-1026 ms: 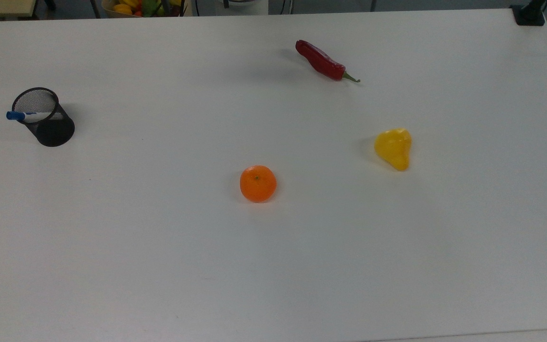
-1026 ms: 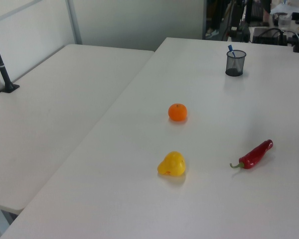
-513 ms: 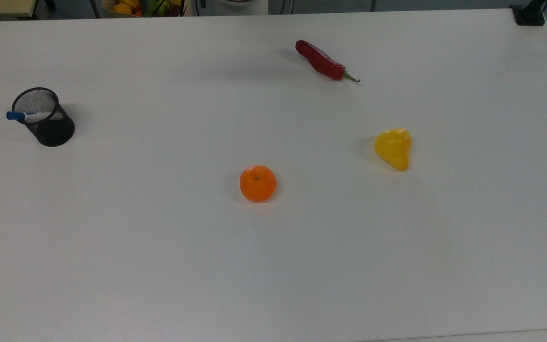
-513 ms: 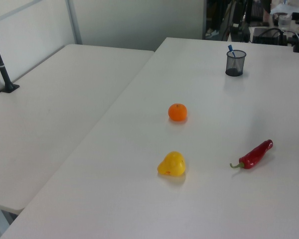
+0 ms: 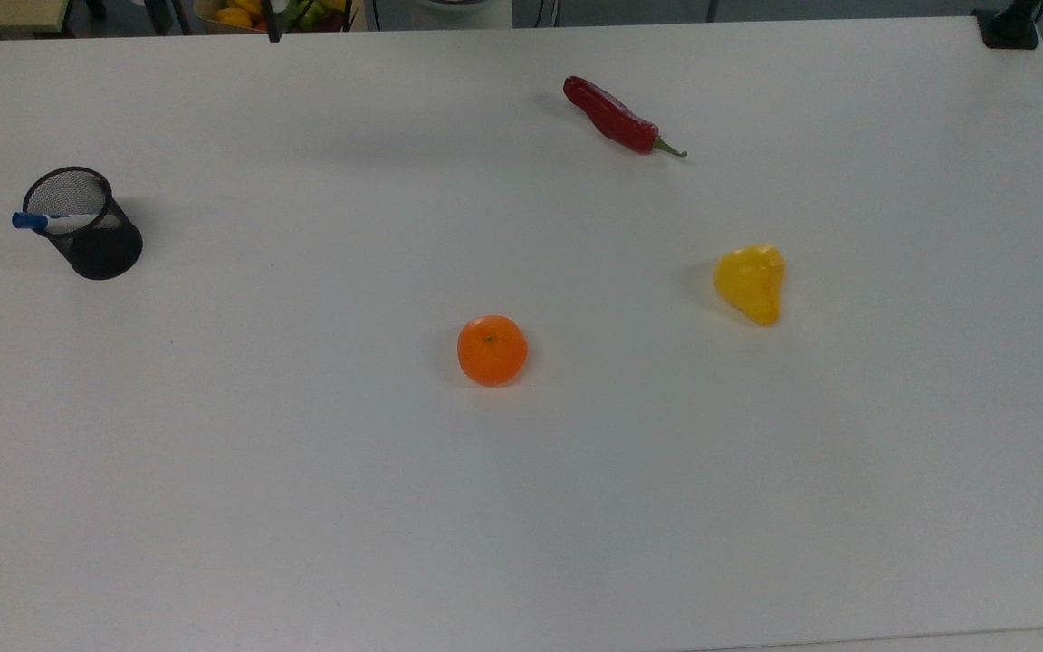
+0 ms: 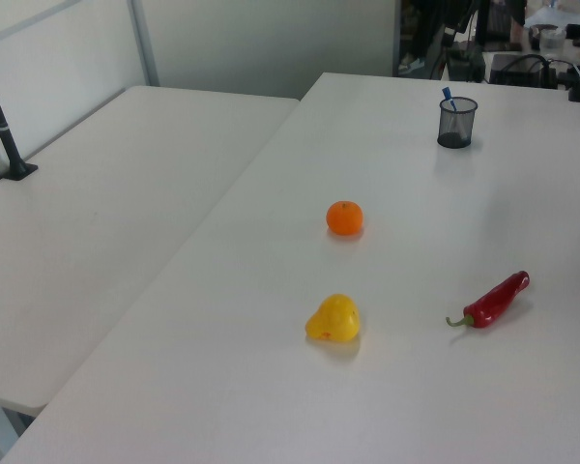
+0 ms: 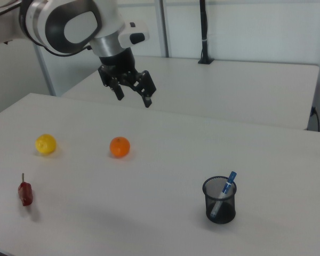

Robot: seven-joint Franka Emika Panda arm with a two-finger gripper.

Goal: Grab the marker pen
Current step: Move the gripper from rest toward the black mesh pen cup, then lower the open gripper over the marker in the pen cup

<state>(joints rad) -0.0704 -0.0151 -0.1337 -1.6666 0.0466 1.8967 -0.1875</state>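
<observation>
Access: marker pen (image 7: 225, 193) leans in mesh cup (image 7: 220, 200), blue cap above the rim, open from above | Obstacles: orange (image 7: 119, 147), yellow fruit (image 7: 45, 144), red chilli (image 7: 25, 193), all well apart from cup | Table (image 7: 165, 224): bare around cup

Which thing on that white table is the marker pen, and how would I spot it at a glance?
Find the black mesh cup standing alone near the top view's left edge of the white table, far from the orange, the yellow fruit and the red chilli. The marker pen leans inside it, blue cap poking above the rim. Nothing else there is slim, white and blue.
</observation>
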